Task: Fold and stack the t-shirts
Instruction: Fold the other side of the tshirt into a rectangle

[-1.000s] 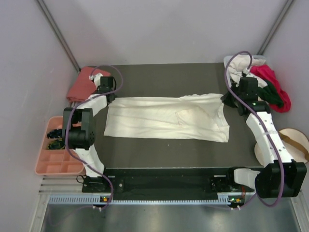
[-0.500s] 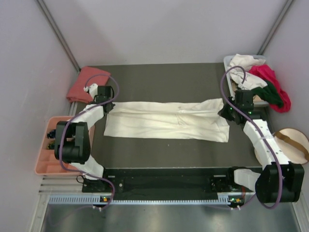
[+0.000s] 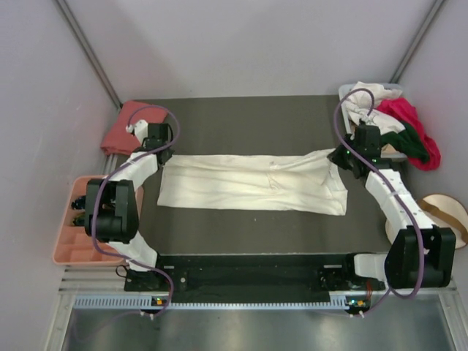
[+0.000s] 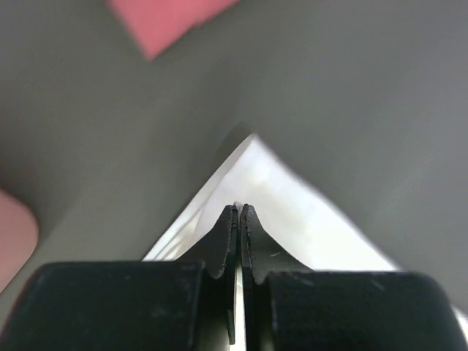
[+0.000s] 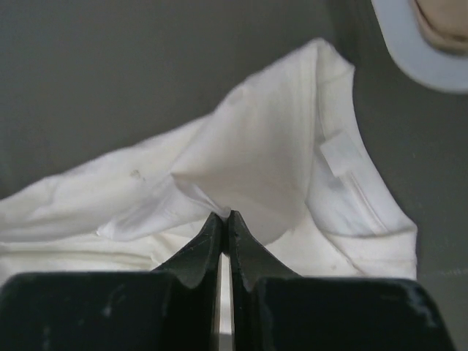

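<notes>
A large cream-white t-shirt (image 3: 248, 183) lies stretched in a long band across the dark table. My left gripper (image 3: 164, 156) is shut on its far left corner; in the left wrist view the cloth (image 4: 285, 212) runs up to the closed fingertips (image 4: 239, 208). My right gripper (image 3: 338, 156) is shut on the far right corner, and the right wrist view shows a pinched fold (image 5: 241, 168) at the tips (image 5: 224, 216). A salmon-pink t-shirt (image 3: 124, 126) lies folded at the far left. White, magenta and dark green t-shirts (image 3: 402, 131) are heaped at the far right.
A pink plastic compartment tray (image 3: 73, 241) sits off the table's left edge. A round beige pouch with a tan strap (image 3: 439, 216) lies at the right edge. The heap rests on a pale bin (image 3: 347, 91) at the far right corner.
Both grippers pulled the shirt's far edge toward the near side and back a little. The right gripper then moved slightly away and up.
</notes>
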